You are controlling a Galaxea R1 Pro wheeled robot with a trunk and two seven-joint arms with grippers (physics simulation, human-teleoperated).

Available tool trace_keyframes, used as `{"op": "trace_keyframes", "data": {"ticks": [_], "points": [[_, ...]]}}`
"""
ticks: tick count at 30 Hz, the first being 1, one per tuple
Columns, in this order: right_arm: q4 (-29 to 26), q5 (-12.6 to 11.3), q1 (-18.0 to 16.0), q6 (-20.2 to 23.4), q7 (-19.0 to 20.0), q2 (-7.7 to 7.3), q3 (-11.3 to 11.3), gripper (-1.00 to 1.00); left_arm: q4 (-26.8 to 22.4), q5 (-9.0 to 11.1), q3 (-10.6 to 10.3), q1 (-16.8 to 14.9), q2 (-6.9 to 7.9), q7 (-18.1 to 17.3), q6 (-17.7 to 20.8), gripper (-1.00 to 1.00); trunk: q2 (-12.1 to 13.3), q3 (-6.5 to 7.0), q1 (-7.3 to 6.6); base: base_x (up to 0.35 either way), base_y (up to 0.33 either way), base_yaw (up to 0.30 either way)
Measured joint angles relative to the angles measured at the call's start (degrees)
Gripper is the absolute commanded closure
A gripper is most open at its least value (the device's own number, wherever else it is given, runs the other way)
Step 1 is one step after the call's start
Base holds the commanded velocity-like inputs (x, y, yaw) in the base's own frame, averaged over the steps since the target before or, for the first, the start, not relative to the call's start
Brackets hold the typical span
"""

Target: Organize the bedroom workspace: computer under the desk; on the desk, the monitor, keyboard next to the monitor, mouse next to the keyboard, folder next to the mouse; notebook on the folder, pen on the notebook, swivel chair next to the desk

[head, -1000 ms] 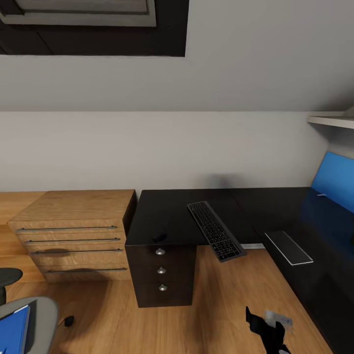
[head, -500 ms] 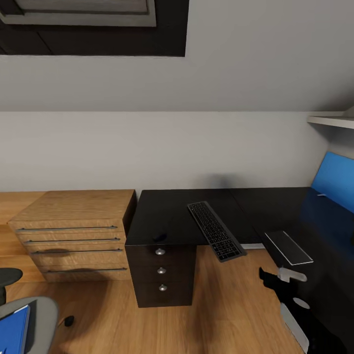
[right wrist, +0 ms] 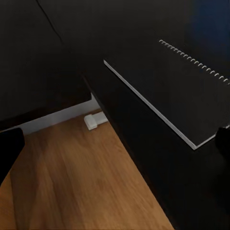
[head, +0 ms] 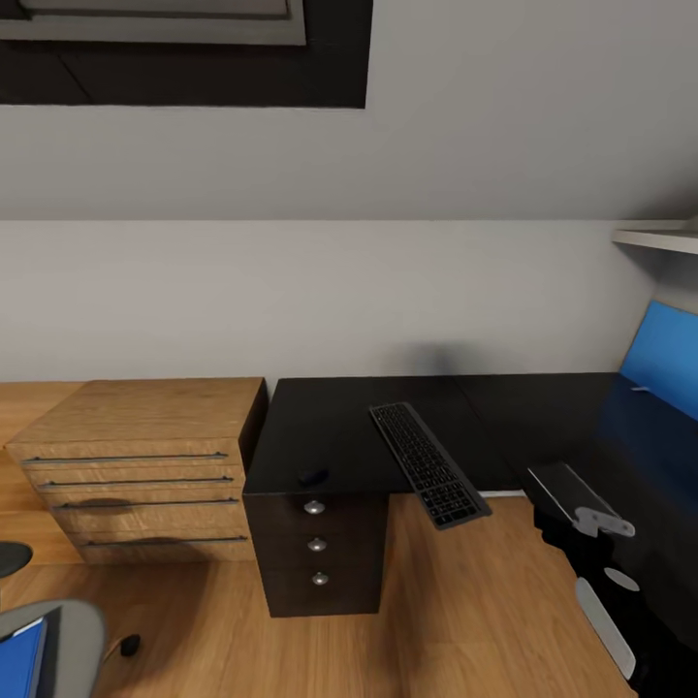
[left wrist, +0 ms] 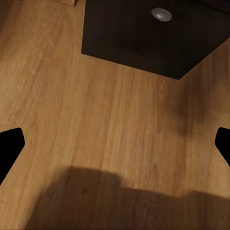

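Right wrist view: notebook (right wrist: 177,91) on desk (right wrist: 57,48), between spread-open right gripper (right wrist: 115,143) fingers.

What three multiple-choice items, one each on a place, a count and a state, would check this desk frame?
1. Where does the keyboard lie?
A. Flat in the middle of the wooden dresser
B. On the desk, slanted, its near end past the front edge
C. On the floor by the chair

2. How many round silver knobs show on the desk's drawer unit in the head view?
A. One
B. Five
C. Three

3. What state is the right claw in?
A. Open, holding nothing
B. Shut on the keyboard
C. Shut on the mouse

Key: 1 B, the keyboard's near end hangs over the floor beyond the desk edge. 2 C, three knobs sit in a column on the black front. 3 A, the right wrist view shows the fingertips far apart at both edges, with the spiral notebook lying ahead on the desk.
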Motion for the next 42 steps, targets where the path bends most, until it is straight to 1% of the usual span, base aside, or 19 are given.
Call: {"op": "trace_keyframes", "data": {"ticks": [6, 11, 13, 15, 19, 25, 31, 37, 42], "points": [[-0.1, 0.2, 0.0, -0.2, 0.1, -0.32, -0.1, -1.0, 0.0, 0.0, 0.0, 0.0, 0.0, 0.0, 0.0, -1.0, 0.0, 0.0, 0.0, 0.068, 0.0, 0.0], [-0.1, 0.3, 0.0, -0.2, 0.1, -0.45, -0.1, -1.0, 0.0, 0.0, 0.0, 0.0, 0.04, 0.0, 0.1, -1.0, 0.0, 0.0, -0.02, 0.251, 0.0, 0.0], [-0.1, 0.3, 0.0, -0.2, 0.1, -0.77, -0.1, -1.0, 0.0, 0.0, 0.0, 0.0, 0.06, 0.0, 0.1, -1.0, 0.0, 0.0, -0.02, 0.204, 0.0, 0.0], [0.0, 0.3, 0.0, -0.2, 0.1, -1.49, -0.1, -1.0, 0.0, 0.0, 0.1, 0.0, 0.08, 0.0, 0.1, -1.0, 0.0, 0.0, 0.0, 0.068, 0.0, 0.0], [0.1, 0.3, 0.0, -0.2, -0.1, -1.89, -0.2, -1.0, 0.0, 0.1, 0.1, 0.0, 0.1, 0.0, 0.1, -1.0, 0.0, 0.0, 0.0, 0.052, -0.013, 0.0], [0.3, 0.3, 0.0, -0.2, -0.2, -2.01, -0.4, -1.0, 0.0, 0.1, 0.1, 0.0, 0.13, 0.0, 0.1, -1.0, 0.0, 0.0, -0.01, 0.17, -0.108, 0.0], [0.9, 0.4, 0.0, -0.2, -0.3, -2.1, -0.6, -1.0, 0.0, 0.1, 0.1, 0.0, 0.16, 0.0, 0.1, -1.0, 0.0, 0.0, 0.01, 0.037, -0.024, 0.0], [1.4, 0.3, 0.0, 0.0, -0.4, -2.9, -2.5, -1.0, 0.0, 0.1, 0.1, 0.0, 0.16, 0.0, 0.0, -1.0, 0.0, 0.0, 0.0, 0.134, -0.11, 0.0], [1.7, 0.4, 0.0, 0.1, -0.5, -3.09, -2.9, -1.0, 0.0, 0.1, 0.1, 0.0, 0.16, 0.0, 0.0, -1.0, 0.0, 0.0, 0.01, 0.025, -0.021, 0.0]]}}
